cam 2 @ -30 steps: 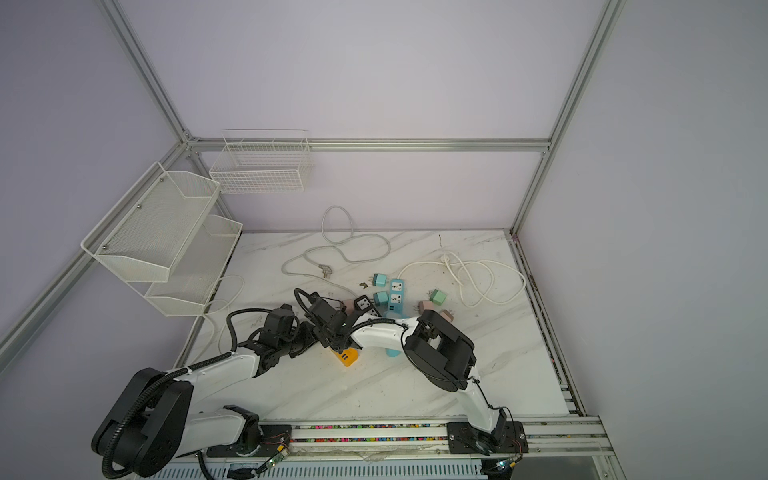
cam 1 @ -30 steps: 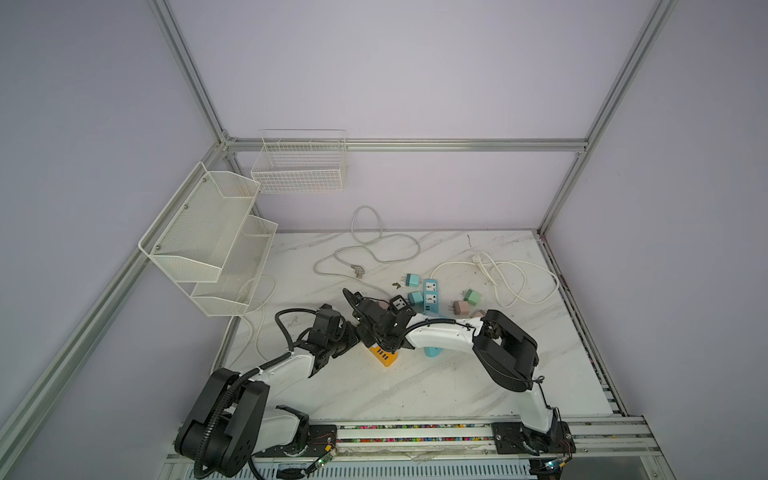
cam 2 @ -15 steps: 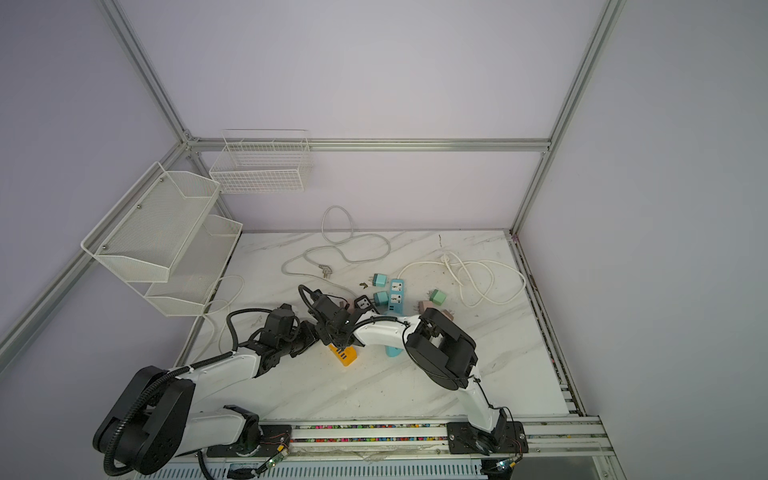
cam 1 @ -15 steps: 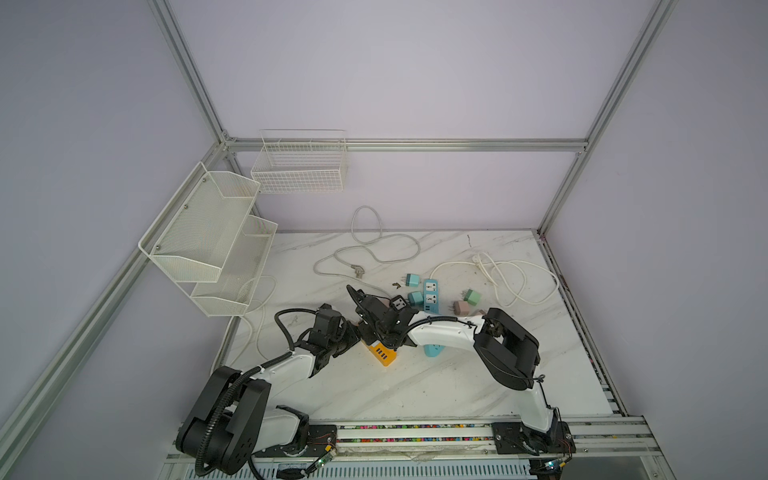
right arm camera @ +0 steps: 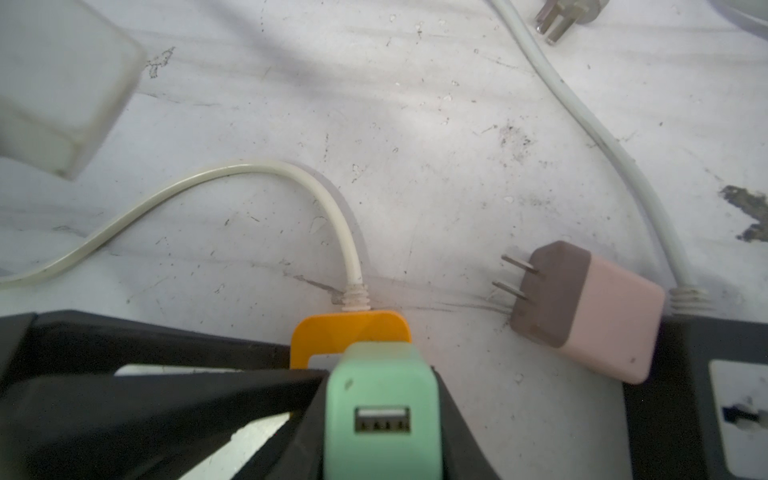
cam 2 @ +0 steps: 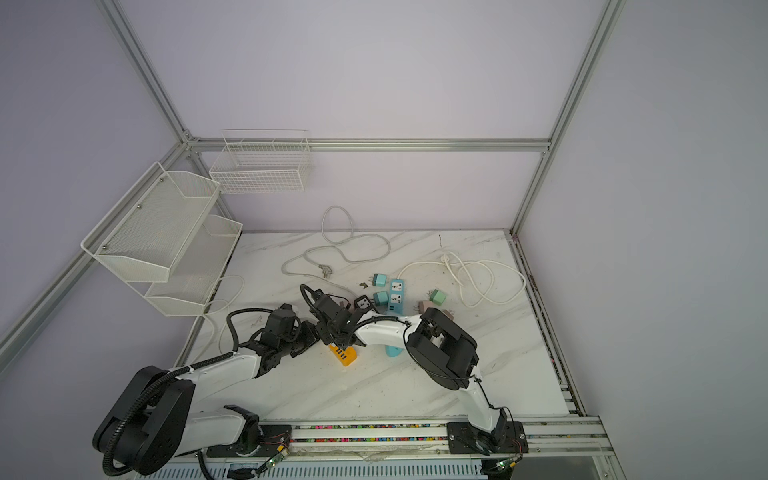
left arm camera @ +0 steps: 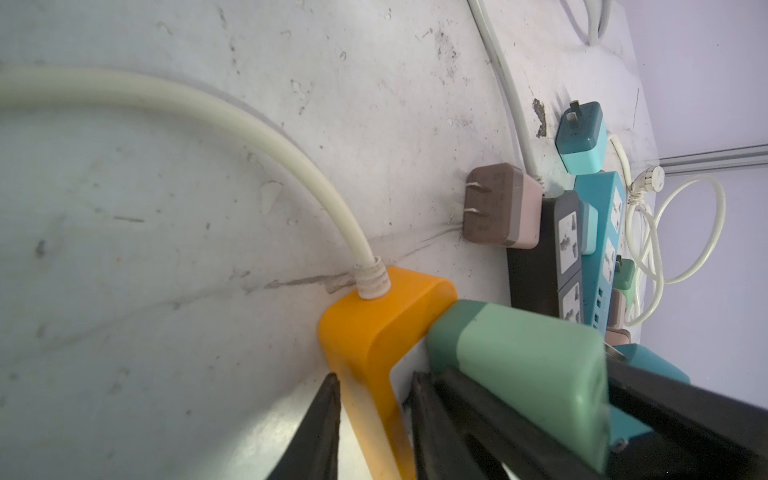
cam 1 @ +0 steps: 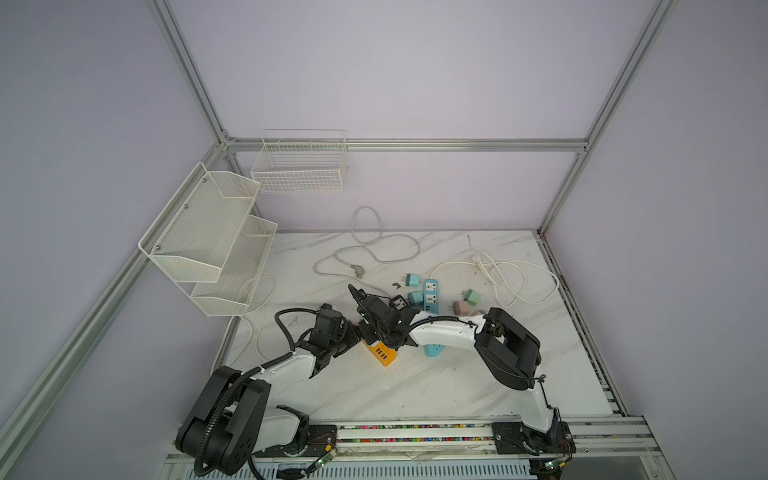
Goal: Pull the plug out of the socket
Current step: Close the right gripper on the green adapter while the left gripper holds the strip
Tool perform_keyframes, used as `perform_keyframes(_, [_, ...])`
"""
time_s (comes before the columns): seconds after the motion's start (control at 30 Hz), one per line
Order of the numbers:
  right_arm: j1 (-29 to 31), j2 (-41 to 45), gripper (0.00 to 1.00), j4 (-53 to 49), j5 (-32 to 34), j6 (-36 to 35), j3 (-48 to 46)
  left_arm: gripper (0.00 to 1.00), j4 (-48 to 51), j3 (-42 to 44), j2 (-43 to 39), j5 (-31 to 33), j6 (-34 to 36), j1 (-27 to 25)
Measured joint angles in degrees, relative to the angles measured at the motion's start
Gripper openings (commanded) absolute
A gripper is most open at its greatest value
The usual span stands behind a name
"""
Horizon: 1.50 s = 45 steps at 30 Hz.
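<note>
Left: the two-tier mesh shelf (cam 1: 208, 245) hangs on the frame, well apart from the work. The left gripper (left arm camera: 370, 415) straddles the long side wall of the orange socket strip (left arm camera: 374, 328). One finger (left arm camera: 322, 424) is outside the wall and the other is over the white face. Jaws narrow, pinched on that wall. The strip's white cord (left arm camera: 216, 116) leaves its end and curves off across the table (cam 1: 415, 390).

Middle: the green plug (right arm camera: 380, 386) stands on the strip's face with its dark end against it. Prongs not visible. USB port faces the right wrist camera. The right gripper (right arm camera: 380, 436) is clamped on the plug, with a black finger (right arm camera: 457, 449) flat against each side. In both top views the two grippers meet nose to nose over the strip (cam 1: 382, 355) (cam 2: 344, 356). Bare marble lies in front of it, toward the rail (cam 1: 415, 430).

Right: tight. A pink adapter (right arm camera: 586, 311) lies loose near the strip, just beside a black strip (left arm camera: 540, 266). A blue strip (left arm camera: 598, 224) and a teal adapter (left arm camera: 579, 137) lie beyond. A coiled cord (cam 1: 515, 278) sits near the right table edge.
</note>
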<state>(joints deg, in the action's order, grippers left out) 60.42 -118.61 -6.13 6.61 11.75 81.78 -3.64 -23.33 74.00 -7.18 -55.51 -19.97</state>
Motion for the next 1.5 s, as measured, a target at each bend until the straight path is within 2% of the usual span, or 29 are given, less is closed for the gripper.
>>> perform_keyframes(0.63, [0.0,0.2,0.15,-0.4,0.0,0.6,0.2,0.26,-0.3,0.0,0.7,0.7,0.0,-0.7])
perform_keyframes(0.8, [0.2,-0.6,0.14,-3.2,0.5,1.3,2.3,0.26,-0.2,0.0,0.6,1.0,0.0,-0.8])
perform_keyframes(1.5, [-0.5,0.1,0.12,-2.0,-0.1,2.1,0.8,0.24,-1.1,-0.1,1.1,1.5,0.0,-1.3])
